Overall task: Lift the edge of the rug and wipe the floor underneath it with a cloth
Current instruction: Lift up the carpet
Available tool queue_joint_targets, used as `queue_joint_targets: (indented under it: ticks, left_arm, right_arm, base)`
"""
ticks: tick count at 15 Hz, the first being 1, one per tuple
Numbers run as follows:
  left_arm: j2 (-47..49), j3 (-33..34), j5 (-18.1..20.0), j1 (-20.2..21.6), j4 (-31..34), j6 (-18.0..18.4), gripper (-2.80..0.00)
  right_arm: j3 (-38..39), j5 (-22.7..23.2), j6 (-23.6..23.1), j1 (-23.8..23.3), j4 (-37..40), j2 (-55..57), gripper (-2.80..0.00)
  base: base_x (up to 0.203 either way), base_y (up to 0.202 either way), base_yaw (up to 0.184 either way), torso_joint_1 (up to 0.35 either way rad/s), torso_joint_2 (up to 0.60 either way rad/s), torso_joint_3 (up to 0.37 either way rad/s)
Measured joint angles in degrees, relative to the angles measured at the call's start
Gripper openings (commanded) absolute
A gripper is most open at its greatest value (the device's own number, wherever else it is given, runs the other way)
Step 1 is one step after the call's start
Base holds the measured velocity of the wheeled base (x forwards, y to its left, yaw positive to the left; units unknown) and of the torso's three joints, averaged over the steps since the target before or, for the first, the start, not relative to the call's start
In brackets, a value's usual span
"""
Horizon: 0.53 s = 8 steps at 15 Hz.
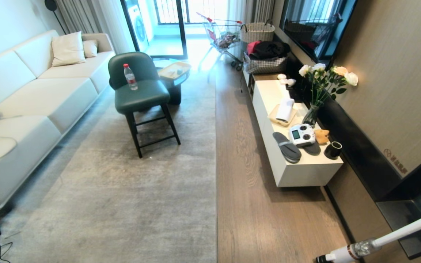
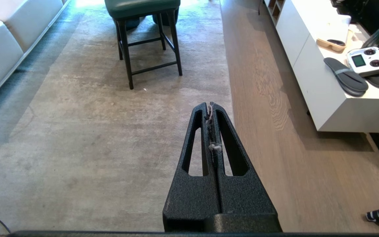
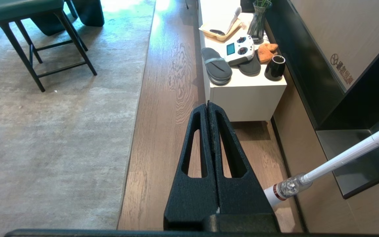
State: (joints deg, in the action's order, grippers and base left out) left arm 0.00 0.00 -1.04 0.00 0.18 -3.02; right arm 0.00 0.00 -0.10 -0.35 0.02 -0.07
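A large pale grey rug covers the room's middle; its straight rug edge [image 1: 215,164] runs along the brown wood-plank floor [image 1: 254,212] and lies flat. The cloth is out of view. Neither arm shows in the head view. In the left wrist view my left gripper [image 2: 211,104] is shut, hanging above the rug edge [image 2: 229,85], with only wisps of pale fluff caught between its jaws. In the right wrist view my right gripper [image 3: 208,103] is shut and empty, over the floor [image 3: 163,131] to the right of the rug edge [image 3: 136,108].
A green chair [image 1: 141,95] carrying a water bottle [image 1: 130,76] stands on the rug, with a white sofa [image 1: 31,102] to the left. A white low cabinet [image 1: 298,171] with slippers, a remote and a flower vase lines the right. A white stick tool [image 1: 378,241] leans at bottom right.
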Motion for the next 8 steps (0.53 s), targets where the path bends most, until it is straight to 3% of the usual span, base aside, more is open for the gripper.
queue_joint_targets:
  ticks: [8]
  left_arm:
    - [0.00,0.00,0.00,0.00,-0.01,-0.34,-2.80]
  right_arm:
    - [0.00,-0.02,0.01,0.00,-0.01,0.00,-2.80]
  base:
    - [0.000,0.000,0.000,-0.020,0.04,0.024]
